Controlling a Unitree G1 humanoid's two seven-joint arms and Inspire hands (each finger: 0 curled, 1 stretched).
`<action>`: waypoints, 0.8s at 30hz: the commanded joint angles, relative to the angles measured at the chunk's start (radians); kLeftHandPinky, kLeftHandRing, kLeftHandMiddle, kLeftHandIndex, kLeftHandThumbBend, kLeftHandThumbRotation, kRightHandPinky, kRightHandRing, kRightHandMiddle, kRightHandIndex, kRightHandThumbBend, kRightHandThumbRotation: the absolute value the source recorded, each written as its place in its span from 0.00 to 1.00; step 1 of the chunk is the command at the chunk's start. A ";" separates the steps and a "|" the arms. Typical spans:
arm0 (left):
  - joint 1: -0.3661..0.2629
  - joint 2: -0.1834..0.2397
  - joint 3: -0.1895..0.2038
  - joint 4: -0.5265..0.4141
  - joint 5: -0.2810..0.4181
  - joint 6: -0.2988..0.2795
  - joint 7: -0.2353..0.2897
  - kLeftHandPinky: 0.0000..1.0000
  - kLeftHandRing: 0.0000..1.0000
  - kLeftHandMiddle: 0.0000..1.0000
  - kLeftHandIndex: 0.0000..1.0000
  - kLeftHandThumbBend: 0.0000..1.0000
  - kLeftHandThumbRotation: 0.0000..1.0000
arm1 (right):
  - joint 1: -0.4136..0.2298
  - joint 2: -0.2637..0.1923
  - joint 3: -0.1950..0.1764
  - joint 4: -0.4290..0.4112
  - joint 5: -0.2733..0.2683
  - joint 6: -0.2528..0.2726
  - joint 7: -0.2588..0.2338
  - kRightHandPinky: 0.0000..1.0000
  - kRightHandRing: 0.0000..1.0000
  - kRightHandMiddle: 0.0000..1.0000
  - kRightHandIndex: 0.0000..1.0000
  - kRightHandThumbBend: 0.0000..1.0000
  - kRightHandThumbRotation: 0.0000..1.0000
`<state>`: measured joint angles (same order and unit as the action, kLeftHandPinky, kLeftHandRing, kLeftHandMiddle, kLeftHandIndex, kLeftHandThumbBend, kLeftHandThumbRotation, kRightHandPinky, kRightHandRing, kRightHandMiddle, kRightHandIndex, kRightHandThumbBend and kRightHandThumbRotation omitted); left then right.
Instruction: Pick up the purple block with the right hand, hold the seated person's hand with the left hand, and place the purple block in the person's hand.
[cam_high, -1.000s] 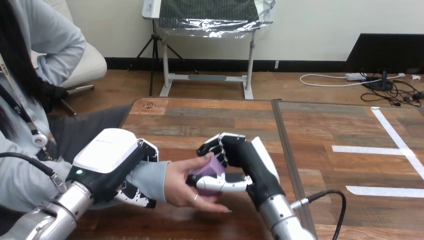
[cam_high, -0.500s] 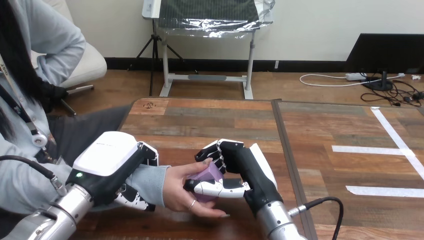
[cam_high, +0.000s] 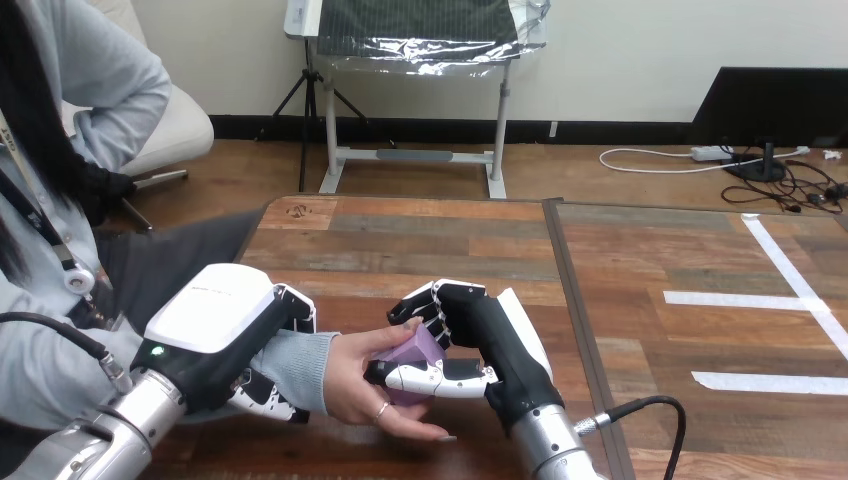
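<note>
A block (cam_high: 415, 350) is pinched between the thumb and curled fingers (cam_high: 428, 300) of the right hand (cam_high: 485, 335), over the person's hand (cam_high: 355, 380). The person's wrist (cam_high: 300, 365) is clasped by the left hand (cam_high: 225, 320). The block is judged light and rigid, best gripped on opposite flat faces.

Over the brown wooden plank table (cam_high: 430, 235), the robot's left hand (cam_high: 225, 325) was curled round the person's grey-sleeved wrist (cam_high: 300, 365). Its right hand (cam_high: 490, 335) pinched a small purple block (cam_high: 418, 347) between thumb and fingers, right at the person's sideways hand (cam_high: 352, 380).
</note>
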<state>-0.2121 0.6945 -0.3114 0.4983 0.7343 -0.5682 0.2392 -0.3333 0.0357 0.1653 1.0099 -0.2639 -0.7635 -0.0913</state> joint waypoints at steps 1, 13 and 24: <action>-0.065 -0.023 0.059 -0.110 -0.032 -0.020 0.049 0.25 0.28 0.33 0.33 0.87 0.00 | -0.034 0.013 0.029 0.001 -0.022 -0.030 0.001 0.28 0.33 0.42 0.48 0.80 0.00; -0.052 -0.026 0.069 -0.114 -0.033 -0.023 0.048 0.25 0.27 0.33 0.33 0.87 0.00 | -0.037 0.013 0.026 0.009 -0.026 -0.029 -0.006 0.29 0.34 0.43 0.48 0.79 0.00; -0.047 -0.027 0.070 -0.113 -0.026 -0.023 0.061 0.28 0.31 0.37 0.37 0.87 0.00 | -0.044 0.011 0.019 0.011 -0.020 -0.019 -0.006 0.32 0.37 0.45 0.50 0.79 0.00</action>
<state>-0.1942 0.6916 -0.2949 0.4722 0.7343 -0.5684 0.2447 -0.3334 0.0356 0.1652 1.0103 -0.2708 -0.7740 -0.1038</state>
